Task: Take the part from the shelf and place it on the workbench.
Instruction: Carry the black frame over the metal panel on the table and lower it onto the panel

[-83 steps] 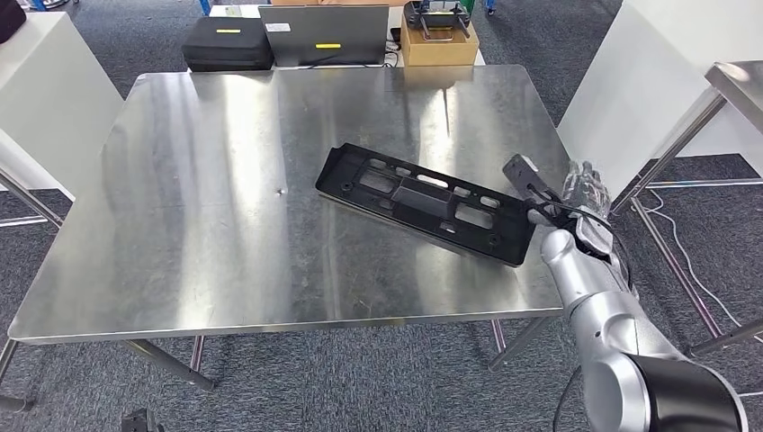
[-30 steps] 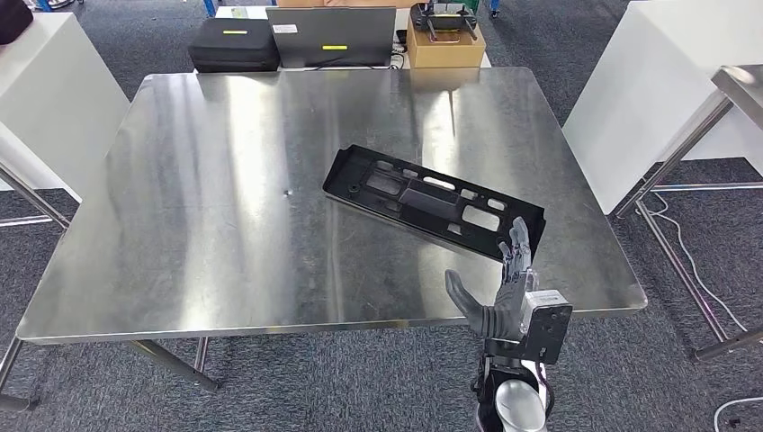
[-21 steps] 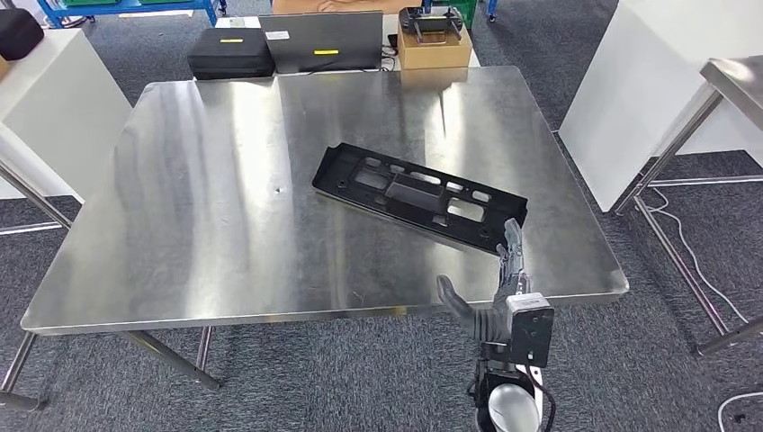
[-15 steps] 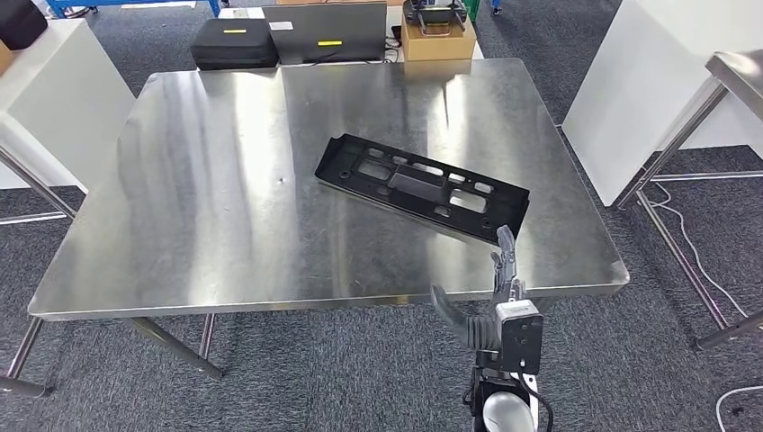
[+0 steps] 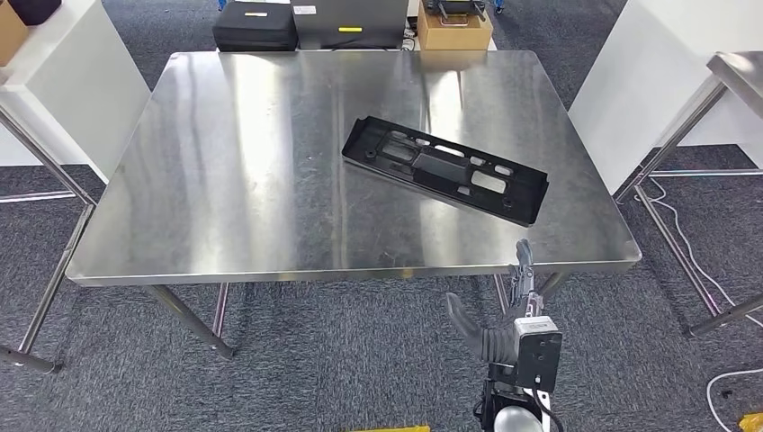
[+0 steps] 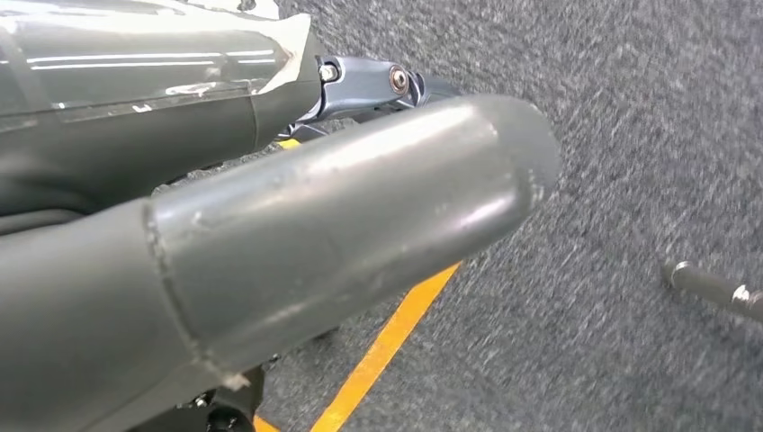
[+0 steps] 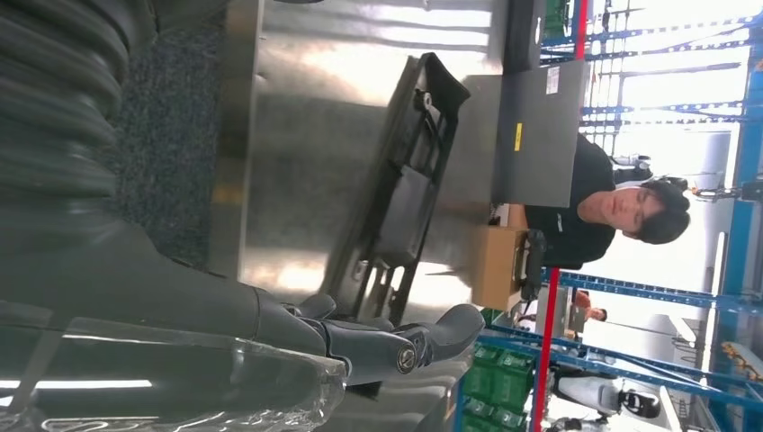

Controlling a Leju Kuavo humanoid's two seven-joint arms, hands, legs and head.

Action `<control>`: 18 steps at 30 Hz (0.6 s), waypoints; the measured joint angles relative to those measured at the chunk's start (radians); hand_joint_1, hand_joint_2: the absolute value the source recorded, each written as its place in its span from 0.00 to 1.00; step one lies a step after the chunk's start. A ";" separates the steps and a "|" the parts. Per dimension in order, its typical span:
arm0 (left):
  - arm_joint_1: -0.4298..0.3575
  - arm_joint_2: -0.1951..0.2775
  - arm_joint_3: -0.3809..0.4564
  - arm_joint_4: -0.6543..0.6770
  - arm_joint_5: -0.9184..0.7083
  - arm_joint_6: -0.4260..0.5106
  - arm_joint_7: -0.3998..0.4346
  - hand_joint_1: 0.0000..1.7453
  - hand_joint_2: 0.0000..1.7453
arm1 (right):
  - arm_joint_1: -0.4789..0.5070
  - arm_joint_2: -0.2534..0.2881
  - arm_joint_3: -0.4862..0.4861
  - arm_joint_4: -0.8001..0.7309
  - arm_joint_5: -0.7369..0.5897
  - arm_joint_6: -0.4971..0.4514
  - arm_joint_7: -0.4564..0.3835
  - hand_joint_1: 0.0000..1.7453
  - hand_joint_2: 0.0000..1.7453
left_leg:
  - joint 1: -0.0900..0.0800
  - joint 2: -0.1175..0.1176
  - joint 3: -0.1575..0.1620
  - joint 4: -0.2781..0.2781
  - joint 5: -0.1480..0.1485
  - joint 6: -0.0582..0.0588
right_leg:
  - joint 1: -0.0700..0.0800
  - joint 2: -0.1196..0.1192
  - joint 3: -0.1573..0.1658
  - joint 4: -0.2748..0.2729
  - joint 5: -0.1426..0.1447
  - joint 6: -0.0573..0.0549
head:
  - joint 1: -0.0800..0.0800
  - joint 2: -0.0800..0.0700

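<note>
I find the black part lying flat on the tabletop, long axis running ten to four o'clock, at twelve o'clock from my right robot hand, which hangs released, holding nothing, below the near edge.

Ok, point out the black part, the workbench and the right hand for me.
black part (image 5: 445, 168), head view, its raised middle section.
workbench (image 5: 243, 180), head view, bare steel top.
right hand (image 5: 504, 315), head view, the palm, below the bench edge.
</note>
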 joint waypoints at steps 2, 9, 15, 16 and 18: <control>-0.001 -0.001 -0.002 0.001 -0.005 -0.002 0.000 0.00 0.00 | 0.001 -0.001 -0.002 -0.002 -0.012 -0.001 -0.006 0.00 1.00 | -0.007 -0.001 -0.018 0.001 0.019 -0.003 | 0.009 0.000 0.107 -0.148 0.027 -0.009 | 0.000 0.000; 0.002 0.000 -0.006 0.004 -0.017 -0.007 -0.001 0.00 0.00 | 0.024 -0.001 -0.022 -0.010 -0.052 -0.003 -0.020 0.00 1.00 | -0.001 -0.001 -0.052 0.042 -0.008 -0.041 | 0.004 -0.005 0.145 -0.283 0.074 -0.053 | -0.004 0.000; 0.002 0.001 -0.007 0.006 -0.018 -0.006 0.000 0.00 0.00 | 0.046 0.000 -0.032 -0.012 -0.053 -0.006 -0.020 0.00 1.00 | 0.030 0.002 -0.046 0.251 -0.122 -0.080 | -0.005 -0.012 0.060 -0.271 0.142 -0.047 | -0.011 0.000; 0.002 0.002 -0.007 0.006 -0.018 -0.006 0.000 0.00 0.00 | 0.047 0.000 -0.033 -0.012 -0.053 -0.006 -0.020 0.00 0.75 | 0.037 0.002 0.002 0.197 -0.098 -0.087 | -0.009 -0.013 0.044 -0.263 0.149 -0.040 | -0.011 0.000; 0.000 0.002 -0.008 0.006 -0.018 -0.006 0.000 0.00 0.00 | 0.048 0.000 -0.037 -0.015 -0.053 -0.007 -0.020 0.00 0.25 | 0.040 0.000 0.095 0.071 -0.097 -0.095 | -0.011 -0.013 0.016 -0.242 0.159 -0.026 | -0.012 0.000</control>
